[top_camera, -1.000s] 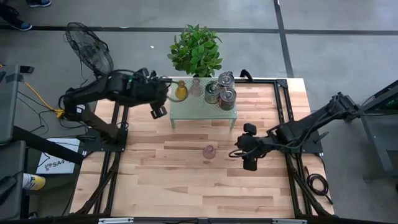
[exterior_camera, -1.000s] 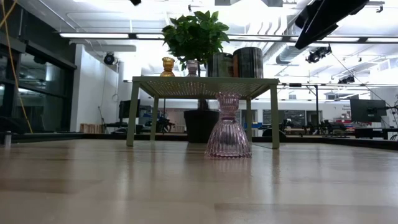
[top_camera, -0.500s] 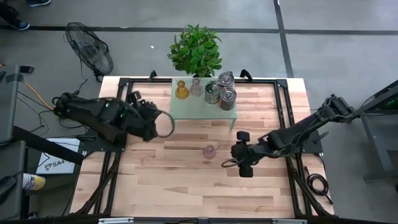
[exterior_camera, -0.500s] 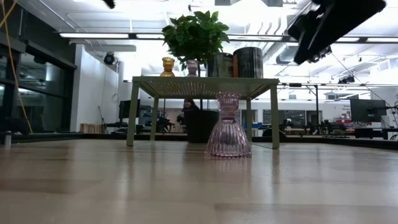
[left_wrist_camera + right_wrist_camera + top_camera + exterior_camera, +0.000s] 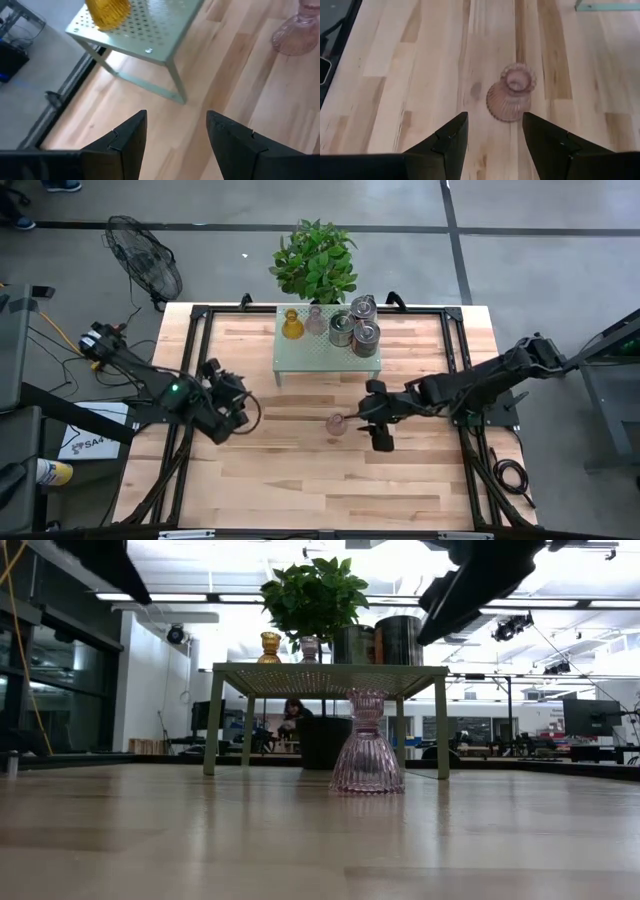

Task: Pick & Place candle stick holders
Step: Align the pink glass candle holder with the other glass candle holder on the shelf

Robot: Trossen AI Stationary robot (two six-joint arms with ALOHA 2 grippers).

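**Six holders on view: five on the green shelf, one pink one on the table**

Six candle stick holders can be counted. Five stand on the green perforated shelf (image 5: 327,352): an amber-orange holder (image 5: 291,326) at the shelf's end nearer the left arm, a pale pink holder (image 5: 315,321) just beside it, and three shiny silver-grey holders (image 5: 355,323) clustered at the other end. The sixth, a ribbed pink glass holder (image 5: 337,423), stands upright on the wooden table (image 5: 300,480), in front of the shelf and apart from it.

The right gripper (image 5: 368,416) hangs over the table just beside that lone pink holder, on the side away from the left arm. In the right wrist view its two dark fingers (image 5: 447,142) are spread apart with nothing between them, and the pink holder shows ahead of them, untouched.

The left gripper (image 5: 238,405) is over the table in front of the shelf's amber-holder end, well apart from the lone pink holder. Its fingers (image 5: 127,140) are likewise spread and empty.

A potted plant (image 5: 315,260) sits behind the shelf, on the table.
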